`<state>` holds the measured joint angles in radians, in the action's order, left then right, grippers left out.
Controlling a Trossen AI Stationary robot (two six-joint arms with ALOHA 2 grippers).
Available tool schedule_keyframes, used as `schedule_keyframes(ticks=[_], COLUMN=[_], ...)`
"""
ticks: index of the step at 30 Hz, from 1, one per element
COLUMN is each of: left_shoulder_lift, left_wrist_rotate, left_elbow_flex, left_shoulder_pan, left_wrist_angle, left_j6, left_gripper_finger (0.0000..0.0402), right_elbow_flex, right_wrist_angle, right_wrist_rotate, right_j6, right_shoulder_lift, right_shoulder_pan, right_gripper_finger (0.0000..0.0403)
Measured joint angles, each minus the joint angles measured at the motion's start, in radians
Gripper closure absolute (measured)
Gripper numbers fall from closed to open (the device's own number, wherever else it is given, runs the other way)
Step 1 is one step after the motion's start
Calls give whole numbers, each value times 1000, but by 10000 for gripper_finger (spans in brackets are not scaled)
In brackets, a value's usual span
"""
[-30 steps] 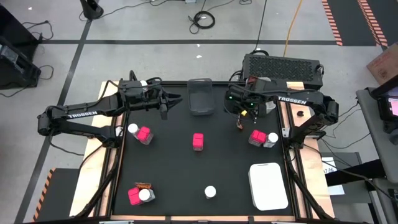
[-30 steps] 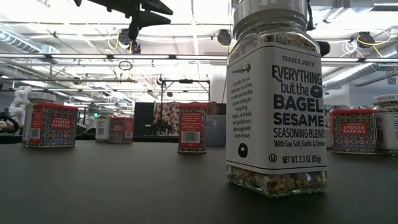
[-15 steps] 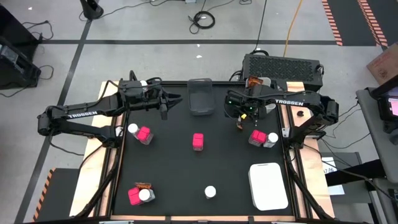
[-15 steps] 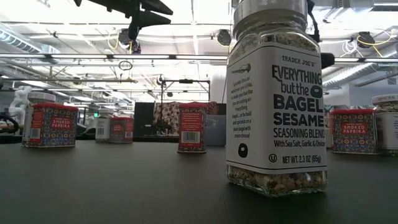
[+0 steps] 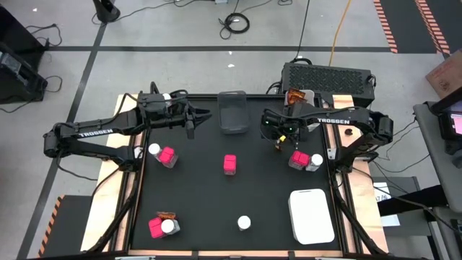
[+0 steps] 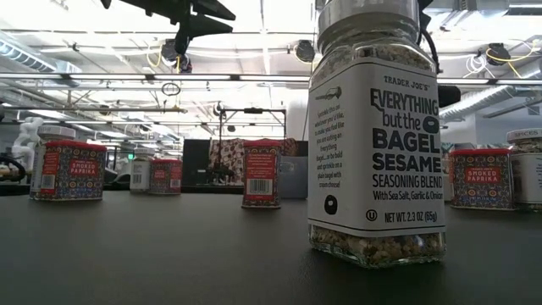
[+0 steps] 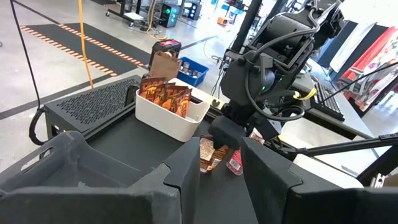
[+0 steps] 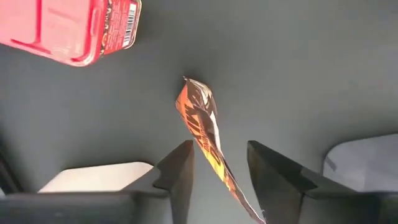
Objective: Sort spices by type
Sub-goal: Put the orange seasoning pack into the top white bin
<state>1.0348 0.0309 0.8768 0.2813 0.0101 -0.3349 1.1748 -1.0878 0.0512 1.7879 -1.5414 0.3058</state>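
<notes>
The bench [image 5: 216, 209] carries a dark grey tray [image 5: 232, 112] at the far middle, a white bin [image 5: 312, 215] at the near right, and a second white bin [image 7: 171, 115] behind the far right edge that already has orange sachets standing in it.

The right gripper [image 8: 217, 165] is at the far right of the bench, its fingers a narrow gap apart with an orange-red sachet [image 8: 208, 140] hanging between them; whether they actually pinch it I cannot tell. The sachet dangles near a pink pack [image 8: 71, 28].

The left gripper [image 7: 217, 171] waits near the tray, partly open and empty.

My reading is that this sachet belongs with the others in the far bin. To do it well, the grip should be firm before moving, since a thin crinkly packet slips easily. Carry it high enough that its tail clears the bin wall, and release only once it is fully over the bin.
</notes>
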Motion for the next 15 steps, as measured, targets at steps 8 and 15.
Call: schedule_keyframes(ticks=[8,15], left_shoulder_lift=[0,0], left_wrist_rotate=[-1,-3], left_elbow_flex=[0,0], left_shoulder_pan=[0,1], left_wrist_angle=[0,0], left_j6=[0,1], left_gripper_finger=[282,282], right_elbow_flex=[0,34], right_wrist_angle=[0,-12], right_wrist_rotate=[-35,-81], right_j6=[-279,-480], right_shoulder_lift=[0,0], right_shoulder_pan=[1,-1], right_gripper_finger=[383,401])
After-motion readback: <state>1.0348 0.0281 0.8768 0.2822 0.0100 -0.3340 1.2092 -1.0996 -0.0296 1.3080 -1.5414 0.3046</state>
